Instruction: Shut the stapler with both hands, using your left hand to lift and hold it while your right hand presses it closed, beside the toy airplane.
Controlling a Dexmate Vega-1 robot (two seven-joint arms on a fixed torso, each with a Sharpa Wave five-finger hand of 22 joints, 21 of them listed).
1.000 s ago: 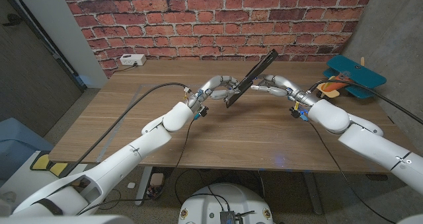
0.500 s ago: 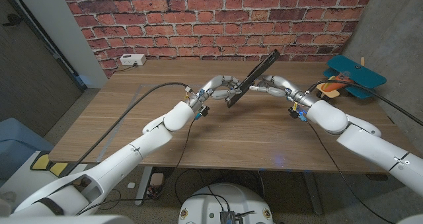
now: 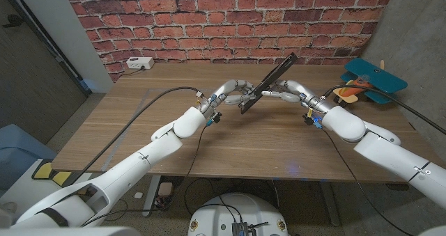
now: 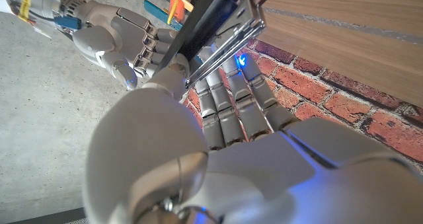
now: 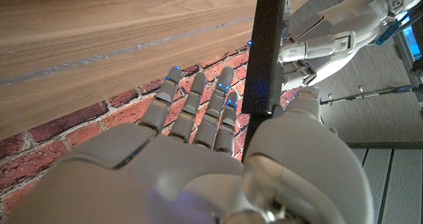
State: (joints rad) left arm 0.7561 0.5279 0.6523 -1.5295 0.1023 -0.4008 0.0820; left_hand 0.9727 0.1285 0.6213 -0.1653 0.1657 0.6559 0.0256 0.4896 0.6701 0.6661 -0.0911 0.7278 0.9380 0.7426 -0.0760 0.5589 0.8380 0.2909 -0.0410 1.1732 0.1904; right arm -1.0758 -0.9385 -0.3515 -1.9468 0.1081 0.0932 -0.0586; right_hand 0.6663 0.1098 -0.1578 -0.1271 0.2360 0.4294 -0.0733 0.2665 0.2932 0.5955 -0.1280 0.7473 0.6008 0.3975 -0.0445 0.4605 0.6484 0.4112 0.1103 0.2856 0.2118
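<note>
Stapler [image 3: 268,81] held off the table, gripped at its lower end by the left hand [image 3: 233,94], fingers wrapped around it. Black upper arm slants up, open, past the right hand [image 3: 287,90], whose extended fingers [image 5: 198,108] lie against that arm, grasping nothing. Toy airplane [image 3: 368,80] sits well beyond the right hand's far side. Judgement: brace left grip firm; push near the arm's free tip, straight toward the base, avoiding twist.

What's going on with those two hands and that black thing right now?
Left hand holds the stapler above the table. Right hand against its top arm, which is open. Toy airplane far right, nothing blocking.
</note>
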